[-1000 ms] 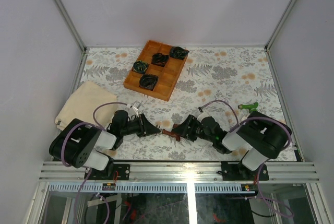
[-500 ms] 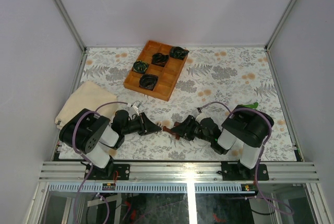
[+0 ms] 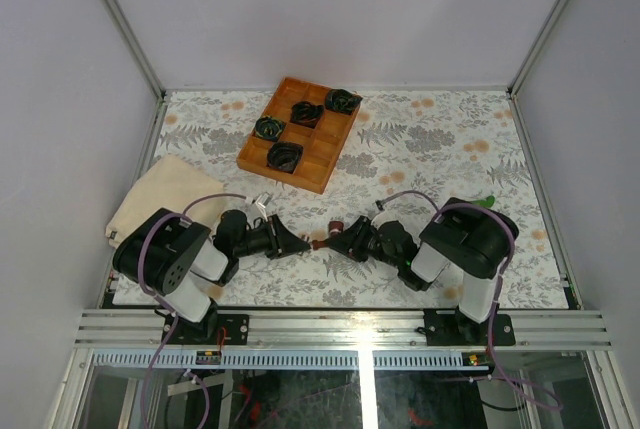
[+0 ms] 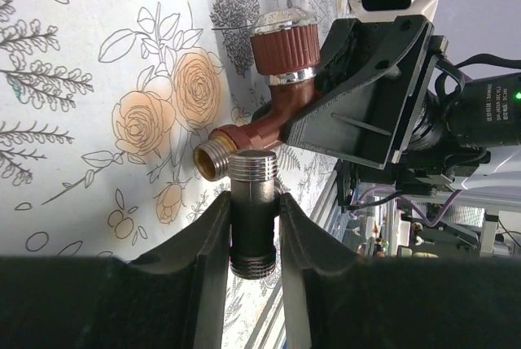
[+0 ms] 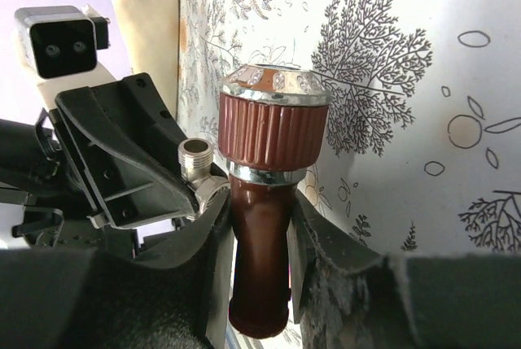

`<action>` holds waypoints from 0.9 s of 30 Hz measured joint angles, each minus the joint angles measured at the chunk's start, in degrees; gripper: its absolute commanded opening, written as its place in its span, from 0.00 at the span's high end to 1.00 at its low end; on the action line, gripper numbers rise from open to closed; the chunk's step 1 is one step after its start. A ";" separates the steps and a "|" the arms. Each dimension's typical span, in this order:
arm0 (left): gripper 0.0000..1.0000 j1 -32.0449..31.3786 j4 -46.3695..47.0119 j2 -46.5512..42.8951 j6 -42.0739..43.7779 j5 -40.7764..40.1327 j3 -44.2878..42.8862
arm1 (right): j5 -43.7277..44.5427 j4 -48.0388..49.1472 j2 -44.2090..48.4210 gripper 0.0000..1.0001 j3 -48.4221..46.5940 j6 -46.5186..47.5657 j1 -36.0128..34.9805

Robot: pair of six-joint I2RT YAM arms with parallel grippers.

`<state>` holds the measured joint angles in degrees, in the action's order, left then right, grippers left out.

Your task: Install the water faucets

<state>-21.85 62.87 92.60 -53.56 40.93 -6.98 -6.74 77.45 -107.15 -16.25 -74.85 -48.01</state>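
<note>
My right gripper (image 5: 262, 202) is shut on the body of the dark red-brown water faucet (image 5: 262, 227), whose ribbed knob (image 5: 273, 121) points up. Opposite it, my left gripper (image 4: 254, 202) is shut on a short silvery pipe fitting (image 4: 252, 227) with a threaded end. The faucet's brass threaded mouth (image 4: 213, 158) sits right beside that end, almost touching. From above, the two grippers (image 3: 298, 244) (image 3: 338, 239) meet at the table's front middle with the faucet (image 3: 330, 229) between them. Only a tip of the green faucet (image 3: 488, 199) shows behind the right arm.
A wooden compartment tray (image 3: 322, 149) at the back holds several black-and-green coiled bundles (image 3: 285, 157). A cream cloth (image 3: 160, 199) lies at the left edge.
My right gripper has shut on the red-brown faucet beside the left gripper. The left gripper stayed in place, still gripping the fitting.
</note>
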 measured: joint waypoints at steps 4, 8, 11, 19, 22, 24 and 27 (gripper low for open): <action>1.00 0.00 -0.44 -2.10 -0.04 0.04 0.00 | 0.87 -5.81 4.87 0.88 0.13 2.84 0.00; 1.00 0.00 -1.55 -7.26 0.02 -0.26 0.09 | 2.60 -15.78 13.16 0.86 0.55 6.56 -0.26; 1.00 0.00 -4.13 -12.26 0.44 -0.92 0.50 | 6.43 -25.97 20.83 0.84 0.68 9.81 -2.43; 1.00 -0.02 -14.05 -25.70 1.36 -2.97 2.95 | 25.53 -54.95 32.54 0.84 -6.47 18.21 -20.02; 1.00 -0.02 -18.71 -31.91 2.34 -4.11 2.99 | 34.40 -63.25 32.04 0.84 -11.02 21.53 -25.18; 1.00 -0.02 -22.38 -36.06 3.17 -5.29 2.99 | 40.46 -68.08 30.91 0.85 -13.70 23.58 -28.83; 1.00 -0.02 -26.75 -40.70 3.80 -6.75 2.99 | 46.21 -72.19 28.59 0.86 -16.59 25.59 -32.09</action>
<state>-21.87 36.12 51.90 -49.76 34.17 -3.99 39.46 5.26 -78.56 -32.84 -49.25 -80.09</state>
